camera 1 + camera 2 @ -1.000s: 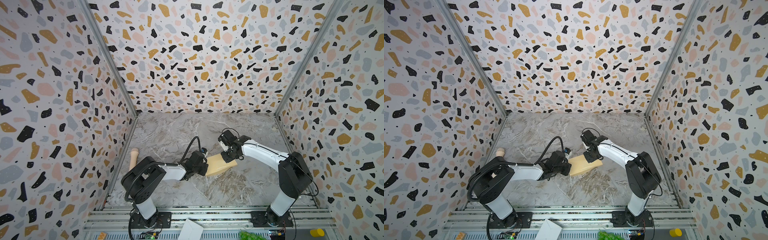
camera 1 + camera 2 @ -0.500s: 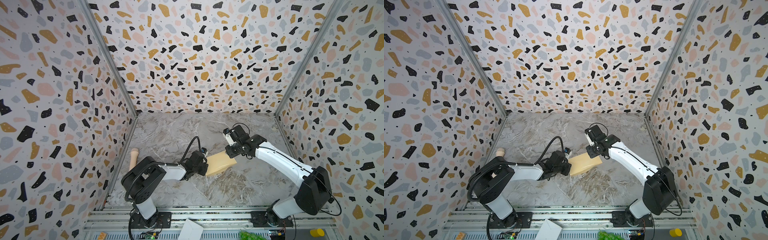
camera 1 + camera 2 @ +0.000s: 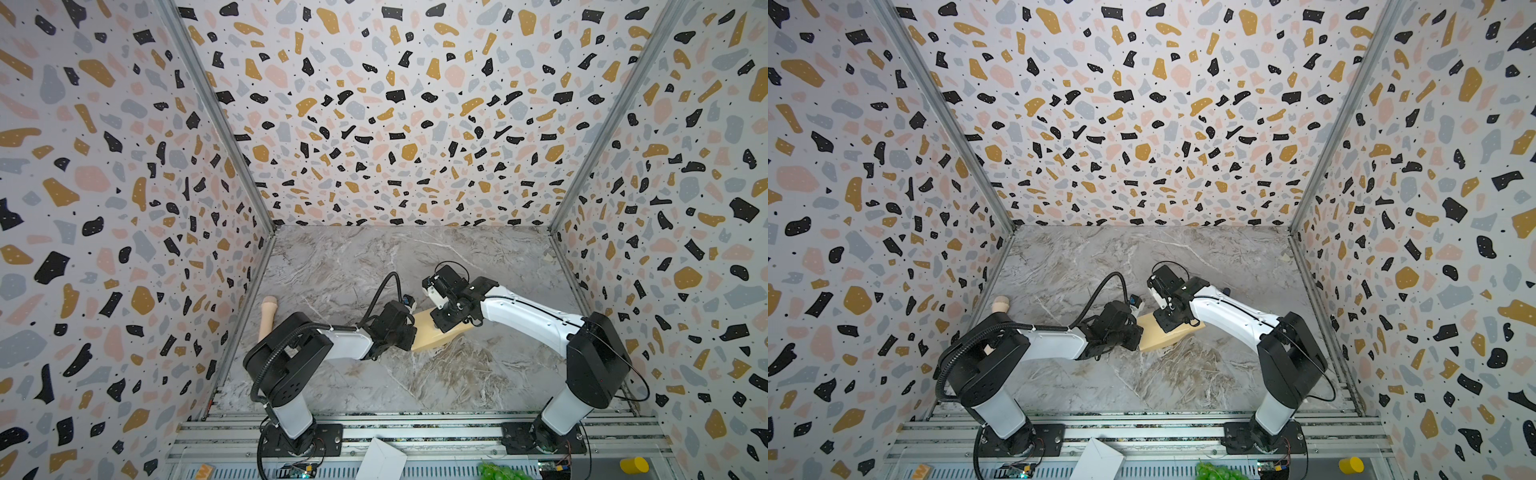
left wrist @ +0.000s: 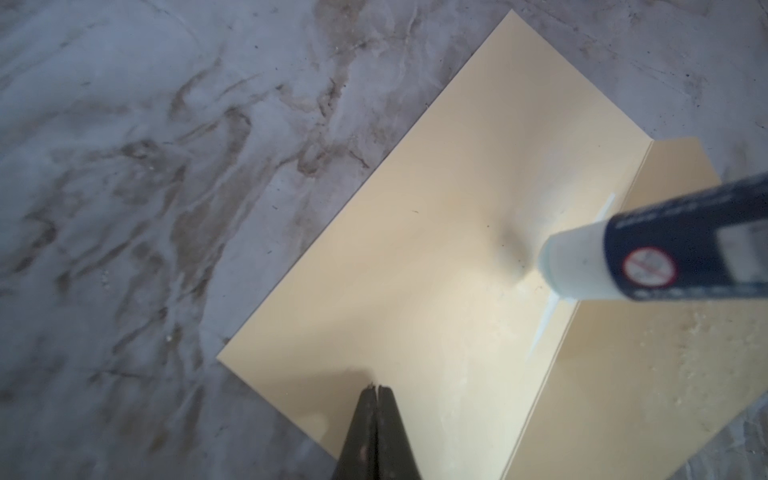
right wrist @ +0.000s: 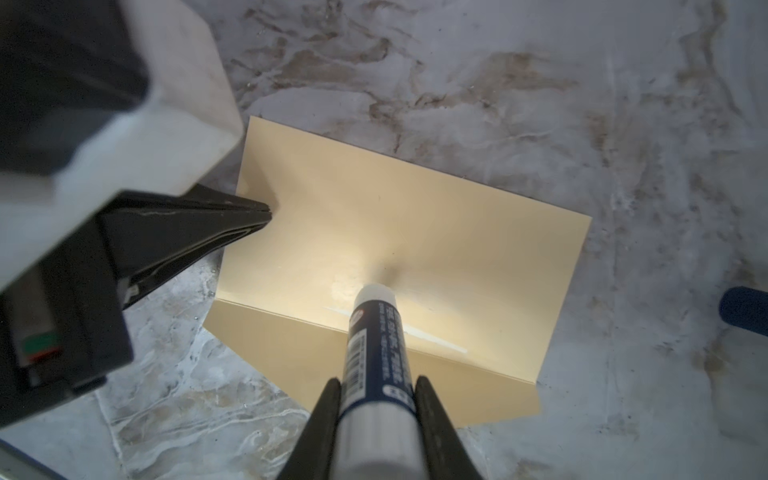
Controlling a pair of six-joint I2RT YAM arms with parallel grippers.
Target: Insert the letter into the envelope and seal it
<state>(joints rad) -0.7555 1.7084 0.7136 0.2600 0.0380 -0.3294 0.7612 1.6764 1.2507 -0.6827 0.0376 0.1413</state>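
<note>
The tan envelope (image 3: 430, 338) (image 3: 1160, 338) lies flat on the marble table, its pointed flap (image 4: 644, 332) open and spread on the table. My left gripper (image 4: 377, 388) (image 3: 412, 330) is shut, its tips pressing on the envelope's body (image 5: 415, 224) near one short edge. My right gripper (image 5: 376, 380) (image 3: 446, 320) is shut on a dark blue glue stick (image 5: 376, 332) (image 4: 648, 257). The stick's white tip touches the envelope body just beside the flap fold, where a white glue streak (image 5: 432, 337) runs along the fold. The letter is out of view.
A dark blue cap (image 5: 744, 309) lies on the table beyond the envelope's other short edge. A beige wooden peg (image 3: 267, 316) rests by the left wall. White folded paper (image 3: 380, 461), a green item (image 3: 498, 471) and a yellow cup (image 3: 633, 465) sit at the front rail. Patterned walls enclose three sides.
The right gripper with the glue stick swung out to the back right, then came back left and down onto the envelope. The left gripper has stayed put.
</note>
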